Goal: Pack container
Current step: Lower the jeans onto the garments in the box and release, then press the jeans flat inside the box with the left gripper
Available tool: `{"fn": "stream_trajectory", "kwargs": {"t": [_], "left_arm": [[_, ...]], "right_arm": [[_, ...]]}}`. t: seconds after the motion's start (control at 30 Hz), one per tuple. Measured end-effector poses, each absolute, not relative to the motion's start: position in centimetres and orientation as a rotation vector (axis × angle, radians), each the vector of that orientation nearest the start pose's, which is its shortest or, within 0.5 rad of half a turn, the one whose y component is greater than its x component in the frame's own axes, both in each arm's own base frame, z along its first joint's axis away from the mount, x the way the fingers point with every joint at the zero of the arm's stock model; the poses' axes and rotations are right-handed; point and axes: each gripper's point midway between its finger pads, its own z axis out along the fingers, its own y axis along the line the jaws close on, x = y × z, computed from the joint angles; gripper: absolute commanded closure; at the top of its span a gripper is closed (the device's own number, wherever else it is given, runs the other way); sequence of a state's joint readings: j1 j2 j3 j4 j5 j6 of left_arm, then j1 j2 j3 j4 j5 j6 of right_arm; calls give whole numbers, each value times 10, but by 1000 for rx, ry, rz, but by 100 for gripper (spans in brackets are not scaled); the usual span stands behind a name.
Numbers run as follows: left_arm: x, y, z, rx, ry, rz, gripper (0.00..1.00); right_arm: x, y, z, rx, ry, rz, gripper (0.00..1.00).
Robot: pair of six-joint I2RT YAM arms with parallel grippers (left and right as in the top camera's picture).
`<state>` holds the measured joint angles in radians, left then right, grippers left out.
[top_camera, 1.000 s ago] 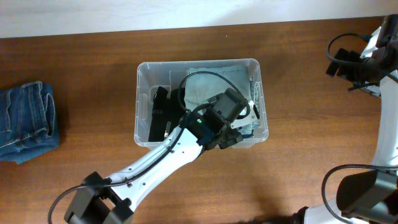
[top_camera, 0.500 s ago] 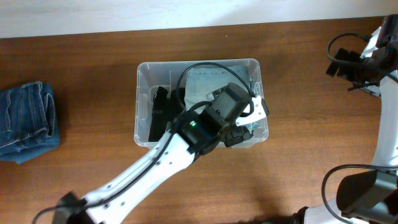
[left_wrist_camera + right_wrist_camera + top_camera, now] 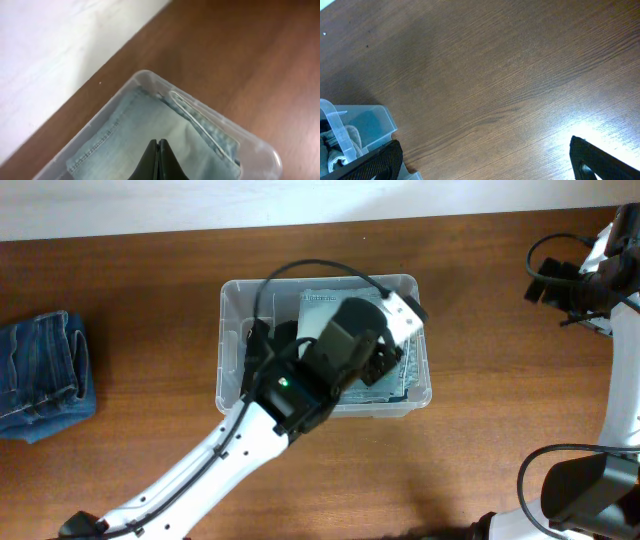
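Wooden worktop (image 3: 500,330) carried the container (image 3: 228,330), overhead alone showing folded jeans (image 3: 40,375) well apart leftward, the left wrist view alone showing the left gripper (image 3: 157,154) pinched closed, empty, above pale denim (image 3: 125,125).

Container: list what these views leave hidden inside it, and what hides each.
- Overhead: the left arm covers the middle of the container; what lies beneath is hidden.
- Overhead: a dark item at its left end is half covered, unidentifiable.
- Left wrist: the bottom edge cuts off the light denim; shut fingers block some.
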<state>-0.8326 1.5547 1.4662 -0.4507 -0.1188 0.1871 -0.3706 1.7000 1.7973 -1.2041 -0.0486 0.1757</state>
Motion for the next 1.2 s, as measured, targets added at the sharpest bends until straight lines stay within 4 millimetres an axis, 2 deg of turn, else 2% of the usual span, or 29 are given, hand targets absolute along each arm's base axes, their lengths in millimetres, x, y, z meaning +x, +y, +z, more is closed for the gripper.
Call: {"fn": "stream_trajectory", "kwargs": {"t": [0.2,0.33,0.47,0.6,0.7,0.83,1.0,1.2], "left_arm": [[355,-325,297,719,1971,-433,99],[366,-325,283,646,2066,-650,99],[375,-326,239,613,2221,-805,99],[365,-334,177,625,2424,-887,99],[352,-338,137,630,2562,-887,99],[342,-335,100,626,2683,-788,99],[341,-336,70,645,2736,-689,99],[344,-337,75,666,2751,-652,99]], "right_arm": [[378,-138,239,707,2580,3,2],[378,-138,239,706,2580,3,1],[378,-138,239,707,2580,3,1],[378,-138,239,707,2580,3,1],[378,-138,239,706,2580,3,1],[378,-138,239,706,2580,3,1],[378,-138,239,707,2580,3,2],[378,-138,239,706,2581,3,1]]}}
